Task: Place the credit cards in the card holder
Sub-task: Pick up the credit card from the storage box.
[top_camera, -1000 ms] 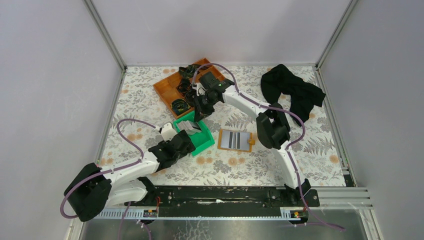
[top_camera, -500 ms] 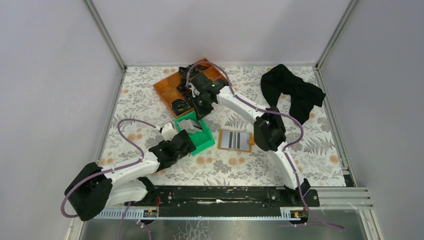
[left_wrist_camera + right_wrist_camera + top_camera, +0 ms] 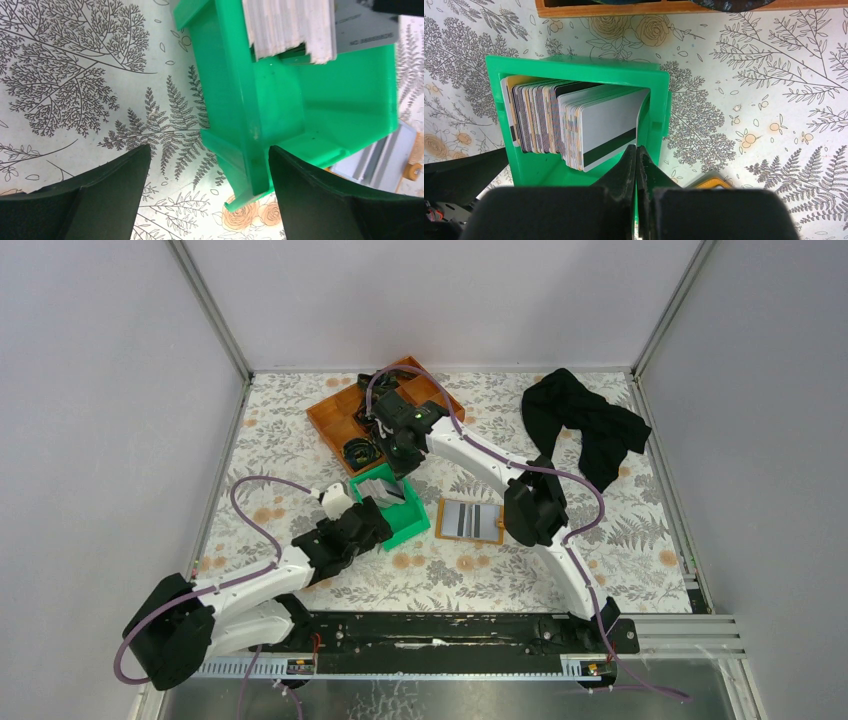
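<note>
The credit cards [image 3: 574,120] stand in a packed row inside a green bin [image 3: 574,64]; they also show in the top view [image 3: 378,487] and the left wrist view [image 3: 290,25]. The front card is grey with a dark stripe and leans right. My right gripper [image 3: 636,150] is shut, with its tips just below that card's lower edge and a thin card, seen edge-on, between them. My left gripper [image 3: 210,200] is open and straddles the bin's near corner wall [image 3: 250,150]. The orange card holder [image 3: 472,521] lies open on the table right of the bin, pale inside up.
A large orange compartment tray [image 3: 335,420] with black cables stands just behind the bin. A black cloth [image 3: 585,425] lies at the back right. Grey enclosure walls close in the left, right and far sides of the table.
My right gripper has shifted a little left above the bin's far end. My left arm has barely moved and still straddles the bin's near corner.
</note>
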